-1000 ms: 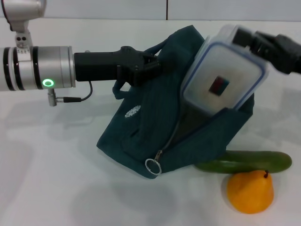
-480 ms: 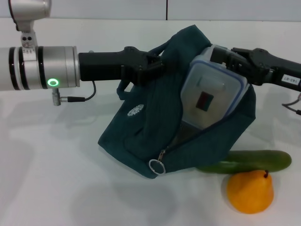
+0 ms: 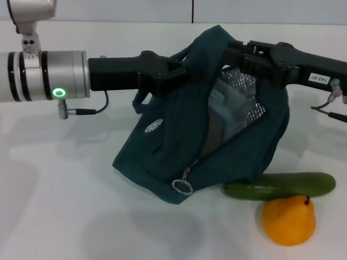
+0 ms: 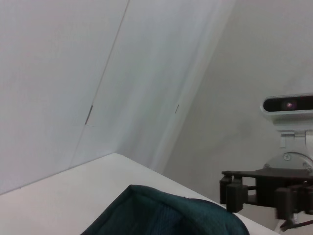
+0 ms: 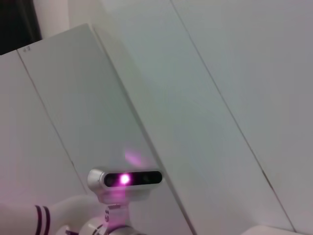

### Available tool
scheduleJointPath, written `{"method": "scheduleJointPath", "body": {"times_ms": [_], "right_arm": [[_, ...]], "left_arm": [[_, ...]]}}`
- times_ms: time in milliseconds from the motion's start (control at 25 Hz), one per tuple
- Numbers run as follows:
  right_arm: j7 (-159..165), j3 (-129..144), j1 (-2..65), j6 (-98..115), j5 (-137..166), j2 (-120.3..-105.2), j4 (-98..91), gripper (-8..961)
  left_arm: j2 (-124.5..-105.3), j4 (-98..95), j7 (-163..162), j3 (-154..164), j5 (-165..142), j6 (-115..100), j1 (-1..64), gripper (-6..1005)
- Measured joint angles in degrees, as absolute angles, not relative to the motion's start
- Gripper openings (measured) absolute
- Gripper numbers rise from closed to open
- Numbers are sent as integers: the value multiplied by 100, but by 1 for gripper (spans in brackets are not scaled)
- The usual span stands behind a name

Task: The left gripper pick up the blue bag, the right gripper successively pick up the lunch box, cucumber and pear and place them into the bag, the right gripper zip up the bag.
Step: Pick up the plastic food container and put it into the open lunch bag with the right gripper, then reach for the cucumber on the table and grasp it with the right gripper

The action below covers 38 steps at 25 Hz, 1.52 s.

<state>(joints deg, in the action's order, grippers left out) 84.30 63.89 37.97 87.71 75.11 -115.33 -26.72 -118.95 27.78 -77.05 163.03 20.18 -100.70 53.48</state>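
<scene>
The blue bag hangs tilted above the white table, its top edge pinched by my left gripper, which is shut on the fabric. Its zipper is open, and the metal ring pull dangles at the low front corner. The lunch box sits inside the opening against the foil lining. My right gripper reaches in from the right, its tip visible at the bag's upper rim. The cucumber lies on the table beside the bag's lower right. The pear stands just in front of it. The left wrist view shows the bag's edge and the right gripper.
The white table spreads wide to the left and front of the bag. A wall runs along the back. A cable hangs from my right arm. The right wrist view shows only walls and my left wrist camera.
The lunch box went from tilted above the opening down into the bag. My right gripper followed it leftward to the bag's top. The left arm barely moved.
</scene>
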Motion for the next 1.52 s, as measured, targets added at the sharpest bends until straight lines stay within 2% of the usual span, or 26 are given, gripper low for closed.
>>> {"method": "scheduleJointPath", "body": {"times_ms": [200, 440, 640, 720, 760, 1000, 1520], "right_arm": [[8461, 6313, 3526, 8954, 7307, -11518, -2912, 444], [7890, 6216, 2505, 9544, 6897, -11413, -3456, 469], [7117, 6055, 1873, 10452, 7457, -11208, -3437, 490], [6712, 5931, 1675, 10628, 8007, -11162, -3379, 423], [6506, 5857, 1596, 10651, 8343, -11166, -3362, 390], [6064, 5510, 1374, 10623, 9364, -11229, -3186, 389], [6259, 4304, 1416, 10419, 9471, -11227, -3033, 393]], "left_arm": [[-11879, 2815, -7697, 16303, 2024, -10069, 5343, 40], [-11874, 2824, -7685, 16303, 2035, -10053, 5300, 40], [-11893, 2819, -7682, 16303, 2038, -9981, 5247, 40], [-11905, 2809, -7682, 16303, 2023, -9953, 5210, 40], [-11906, 2808, -7682, 16303, 2019, -9947, 5196, 40], [-11920, 2771, -7682, 16303, 1999, -9906, 5190, 40], [-11927, 2664, -7681, 16303, 1994, -9760, 5246, 40]]}}
